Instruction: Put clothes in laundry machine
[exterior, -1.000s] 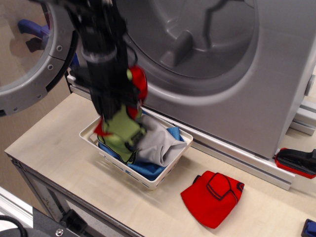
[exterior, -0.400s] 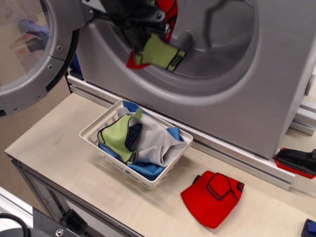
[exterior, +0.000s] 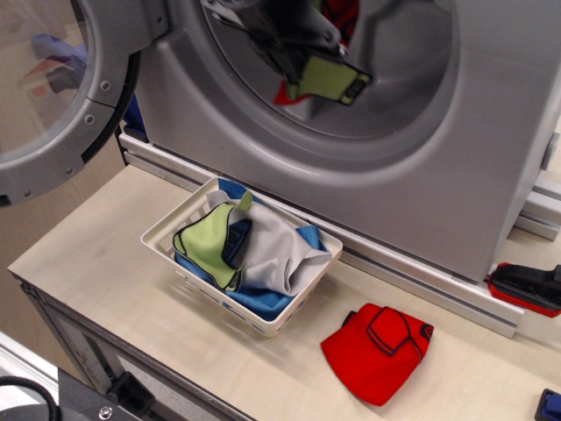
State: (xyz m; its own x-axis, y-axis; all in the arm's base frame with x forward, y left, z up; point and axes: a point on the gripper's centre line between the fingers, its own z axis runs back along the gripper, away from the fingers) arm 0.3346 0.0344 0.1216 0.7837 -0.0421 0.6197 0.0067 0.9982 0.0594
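A: Lime-green cloth, a small shirt point(exterior: 329, 81), hangs inside the drum mouth of the washing machine point(exterior: 421, 175), with a bit of red cloth point(exterior: 340, 16) bunched above it. The dark fingers point(exterior: 302, 61) are up and to the left of the green piece, and it dangles down and to the right from them.

B: So are the fingers closed on it?

A: They look pinched on the top edge of the bundle, though the tips are blurred and I can't see how far apart they stand. The green piece lies with its long side roughly level, tilted a little down to the right, over the drum floor and inside the rim.

B: Then letting go should drop it inside?

A: I'd judge so; the cloth is already past the lip, so a release ought to land it in the drum, not on the worktop point(exterior: 105, 254).

B: And the rest?

A: More clothes sit in the white basket point(exterior: 166, 230) below the opening: green point(exterior: 206, 246), grey point(exterior: 276, 254), blue point(exterior: 259, 301). A red garment point(exterior: 377, 349) lies flat on the worktop to the right of the basket, apart from it. The door point(exterior: 53, 96) is swung open at left.
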